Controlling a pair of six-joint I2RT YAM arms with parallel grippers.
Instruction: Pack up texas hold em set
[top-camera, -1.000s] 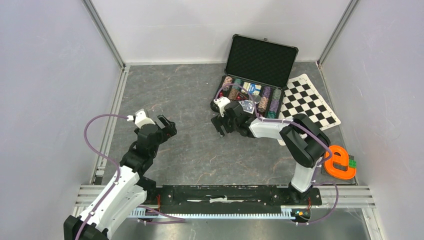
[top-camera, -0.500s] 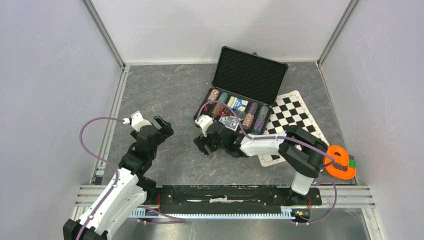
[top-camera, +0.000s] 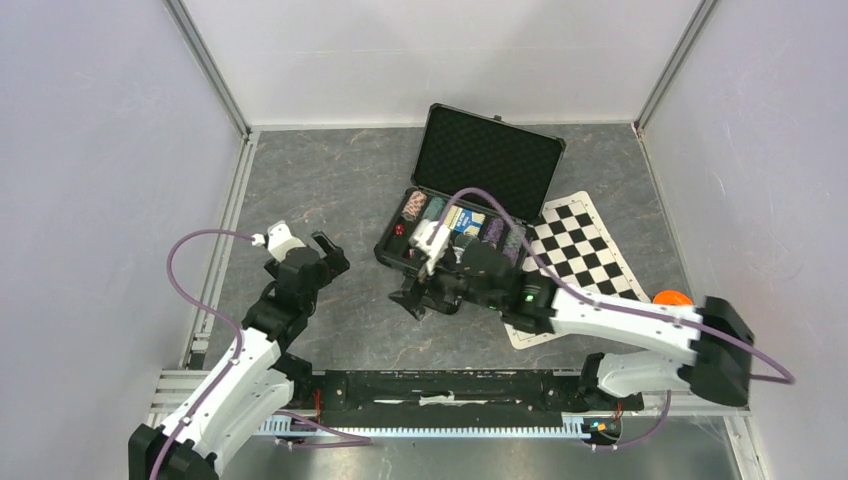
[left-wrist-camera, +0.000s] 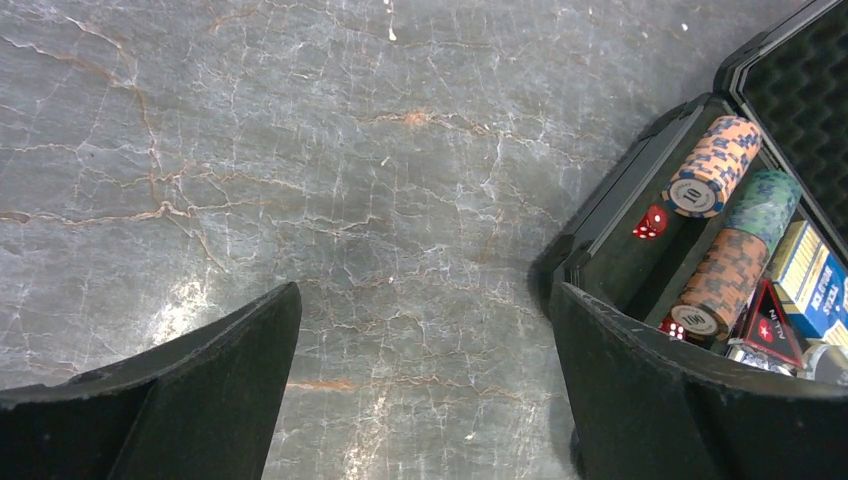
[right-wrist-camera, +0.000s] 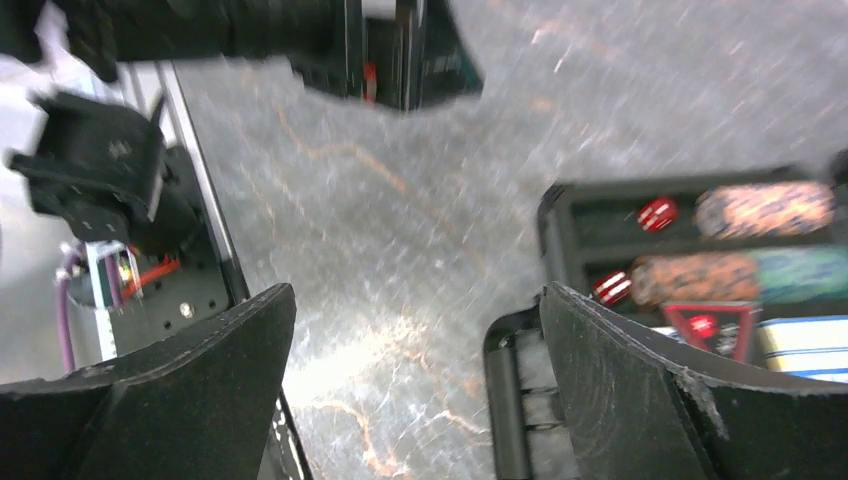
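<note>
Slightly further from the bases, the left claw (top-camera: 332, 252) hung over bare bench (top-camera: 340, 190), its jaws spread wide and holding nothing. In the left wrist view the left claw (left-wrist-camera: 425, 300) framed grey marbled surface, with the case (left-wrist-camera: 600, 250) off to its right and well apart.

Slightly nearer the bases, the right claw (top-camera: 425, 298) stood at the near left corner of the case (top-camera: 487, 160), jaws also spread wide and empty. In the blurred right wrist view, the right finger (right-wrist-camera: 650, 400) overlapped that corner of the case (right-wrist-camera: 560, 230); contact could not be determined.

The case sat mid-bench, right of centre, partly on the checkered mat (top-camera: 585, 265). Its long axis ran from far left to near right. The foam-lined lid stood raised on the far long side, foam facing the arms.

Inside the left end lay striped chip stacks (left-wrist-camera: 712, 170), red dice (left-wrist-camera: 650, 222), a red triangular marker (left-wrist-camera: 768, 325) and a blue card deck (left-wrist-camera: 815, 280).
</note>
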